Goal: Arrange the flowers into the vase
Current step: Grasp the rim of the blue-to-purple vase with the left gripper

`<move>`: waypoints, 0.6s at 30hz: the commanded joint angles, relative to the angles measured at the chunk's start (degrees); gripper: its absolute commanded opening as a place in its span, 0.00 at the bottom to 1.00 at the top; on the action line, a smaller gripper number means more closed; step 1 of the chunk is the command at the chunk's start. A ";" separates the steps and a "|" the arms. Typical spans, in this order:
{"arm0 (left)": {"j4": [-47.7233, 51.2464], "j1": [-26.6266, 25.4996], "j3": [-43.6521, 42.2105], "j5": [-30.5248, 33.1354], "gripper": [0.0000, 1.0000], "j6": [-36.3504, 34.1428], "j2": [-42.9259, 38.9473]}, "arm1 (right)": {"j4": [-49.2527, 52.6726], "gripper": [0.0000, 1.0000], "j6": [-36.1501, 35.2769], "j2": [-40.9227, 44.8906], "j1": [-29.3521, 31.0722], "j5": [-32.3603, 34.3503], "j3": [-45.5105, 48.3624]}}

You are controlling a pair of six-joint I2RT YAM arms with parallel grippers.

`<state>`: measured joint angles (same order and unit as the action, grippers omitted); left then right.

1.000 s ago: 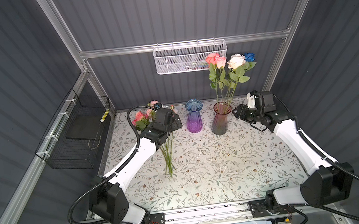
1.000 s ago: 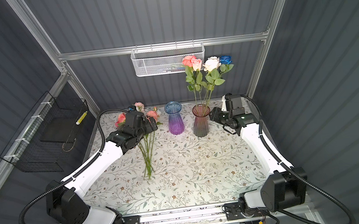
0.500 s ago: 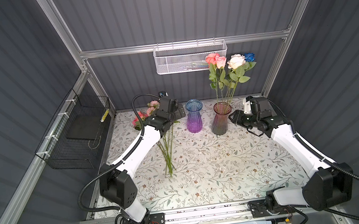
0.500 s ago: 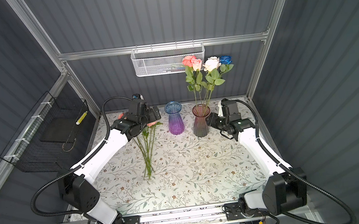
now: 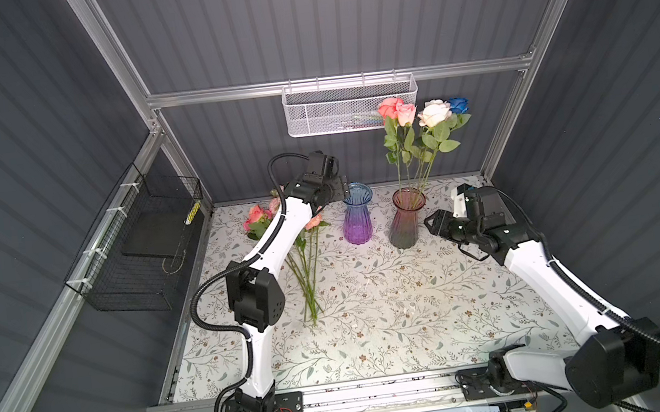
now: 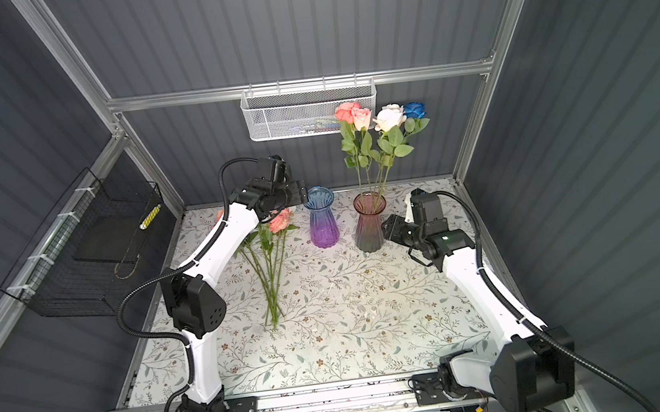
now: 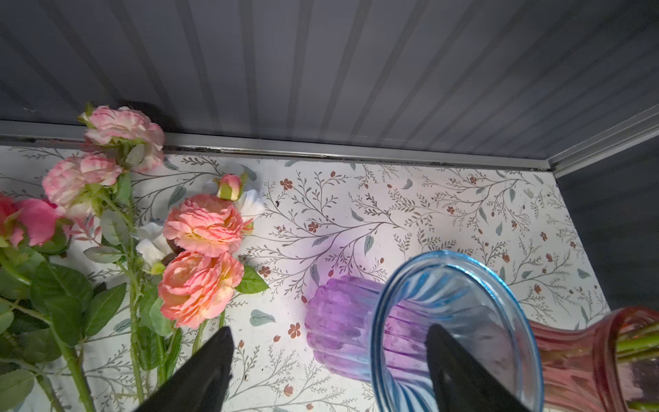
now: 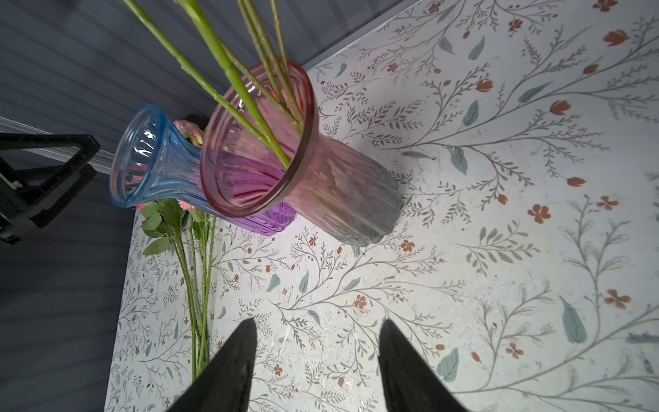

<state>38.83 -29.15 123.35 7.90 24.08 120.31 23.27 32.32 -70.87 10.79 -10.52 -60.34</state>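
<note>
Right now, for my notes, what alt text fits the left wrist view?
The open left gripper is poised at the rim of an empty ribbed blue-to-purple glass vase. Pink and coral long-stemmed roses lie beside it on the floral-print table; a pink glass vase holds green stems.

Table (image 5: 394, 313): pale cover printed with grey branches, leaves and small red-brown blooms, scuffed near middle. Two ribbed glass vases upright toward rear, just beside each other, not touching: blue-to-purple vase (image 5: 357, 223) empty, pink vase (image 5: 405, 224) to its right with stems in it. Loose flowers (image 5: 256, 217) lying flat at left, heads toward rear wall, stems bunched, pointing to front.
</note>
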 commanded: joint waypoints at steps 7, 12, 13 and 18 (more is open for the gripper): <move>4.57 0.36 1.99 -8.20 0.78 -1.63 1.98 | -3.90 0.57 -0.67 0.43 0.02 -1.32 1.70; 6.99 0.32 4.27 -11.71 0.70 -1.58 4.58 | -4.44 0.58 -0.48 0.20 0.02 -1.60 1.89; 7.59 0.36 5.15 -12.40 0.69 -1.79 5.28 | -4.52 0.58 -0.46 0.18 0.02 -1.64 2.02; 10.62 0.33 9.22 -12.29 0.64 -2.27 8.19 | -5.23 0.58 -0.05 0.59 0.04 -1.87 2.85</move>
<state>45.01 -29.15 129.80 -2.79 23.16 127.35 19.07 32.36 -70.81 10.79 -11.66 -58.41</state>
